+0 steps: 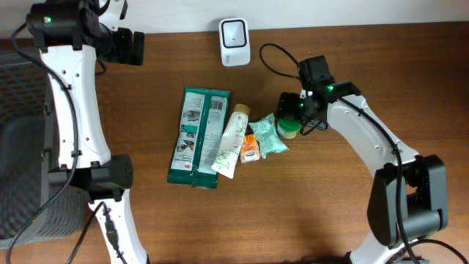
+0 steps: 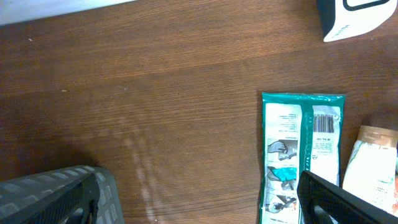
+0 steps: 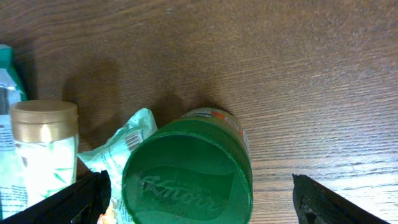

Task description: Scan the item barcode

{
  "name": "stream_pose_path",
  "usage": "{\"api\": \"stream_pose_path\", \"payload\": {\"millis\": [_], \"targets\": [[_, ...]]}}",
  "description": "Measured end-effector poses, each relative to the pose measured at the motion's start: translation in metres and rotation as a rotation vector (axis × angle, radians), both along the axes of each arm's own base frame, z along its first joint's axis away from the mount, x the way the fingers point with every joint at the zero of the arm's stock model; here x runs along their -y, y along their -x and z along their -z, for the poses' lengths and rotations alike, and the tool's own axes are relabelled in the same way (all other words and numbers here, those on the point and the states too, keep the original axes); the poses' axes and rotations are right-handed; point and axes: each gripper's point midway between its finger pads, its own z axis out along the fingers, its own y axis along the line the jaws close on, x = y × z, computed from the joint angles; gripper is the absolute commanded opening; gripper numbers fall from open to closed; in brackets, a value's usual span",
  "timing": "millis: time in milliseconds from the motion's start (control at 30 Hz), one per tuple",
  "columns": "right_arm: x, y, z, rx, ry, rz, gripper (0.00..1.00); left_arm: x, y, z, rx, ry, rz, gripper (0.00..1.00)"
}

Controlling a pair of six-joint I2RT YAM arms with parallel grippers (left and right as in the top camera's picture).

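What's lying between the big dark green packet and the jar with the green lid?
A white tube with a gold cap, a small orange packet and a mint-green packet, seen from overhead.

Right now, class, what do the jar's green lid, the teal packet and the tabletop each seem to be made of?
Green lid: probably moulded plastic, semi-gloss, with raised lettering.
Teal packet: likely thin plastic film, slightly shiny, with a flat sealed top edge.
Tabletop: wood or wood-look laminate, matte brown with grain lines; I cannot tell which.

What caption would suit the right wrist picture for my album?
Open right gripper straddling a green-lidded jar, beside a crumpled packet and a gold-capped tube, on a wooden table.
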Motion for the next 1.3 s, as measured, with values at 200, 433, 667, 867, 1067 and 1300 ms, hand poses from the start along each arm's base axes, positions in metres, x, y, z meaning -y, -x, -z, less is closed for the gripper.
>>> {"api": "stream_pose_path", "payload": {"millis": [200,433,667,867,1067,1300], "targets": [[-0.001,0.002,0.006,-0.021,-0.004,0.005,0.89,0.0,0.0,0.0,0.0,0.0,0.0,0.99],[-0.005,0.01,0.02,-0.075,0.003,-0.018,0.61,0.0,0.0,0.0,0.0,0.0,0.0,0.99],[-0.002,0.024,0.006,-0.122,0.062,-0.176,0.54,0.0,0.0,0.0,0.0,0.0,0.0,0.99],[-0.001,0.03,-0.027,-0.053,0.213,-0.724,0.64,0.0,0.0,0.0,0.0,0.0,0.0,0.99],[0.001,0.025,-0.028,0.025,0.314,-1.08,0.64,0.0,0.0,0.0,0.0,0.0,0.0,0.99],[0.037,0.016,-0.009,0.038,0.2,-1.109,0.73,0.0,0.0,0.0,0.0,0.0,0.0,0.99]]}}
